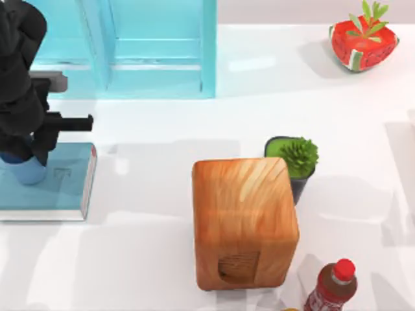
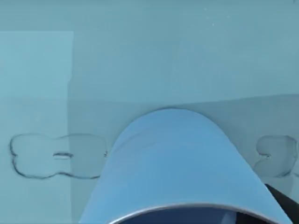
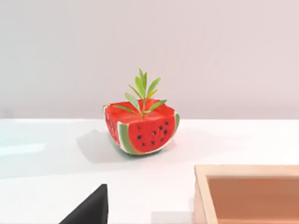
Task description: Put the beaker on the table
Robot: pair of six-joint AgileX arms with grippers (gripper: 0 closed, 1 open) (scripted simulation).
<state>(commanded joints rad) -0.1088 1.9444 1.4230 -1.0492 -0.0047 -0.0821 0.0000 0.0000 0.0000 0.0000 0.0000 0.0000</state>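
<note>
Beaker (image 1: pixel 26 170), a small blue cup, sits at the far left of the top view, over the upper left part of a teal book (image 1: pixel 61 188) that lies flat on the white table (image 1: pixel 162 129). My left arm reaches down from the top left corner, and its black left gripper (image 1: pixel 23 155) is right over the beaker, covering most of it, so just the lower blue curve of the cup peeks out beneath the dark fingers. The gripper appears closed around the beaker near its rim, though the fingertips themselves are hidden by the arm. In the left wrist view the beaker (image 2: pixel 173 168) fills the lower middle, seen close from above its rim, with the teal book cover (image 2: pixel 140 70) behind it and a faint outlined emblem on that cover; a dark sliver of one finger (image 2: pixel 282 203) shows beside the rim. Whether the beaker's base rests on the book or is raised off it cannot be told. A light blue shelf (image 1: pixel 155 48) stands behind the book. A large wooden block (image 1: pixel 243 220) sits in the middle of the table, with a potted plant (image 1: pixel 295 162) touching its far right corner, a red-capped bottle (image 1: pixel 332 288) near its right front, and a watermelon planter (image 1: pixel 363 39) at the far right corner. The right wrist view faces that planter (image 3: pixel 140 126) across the table.
</note>
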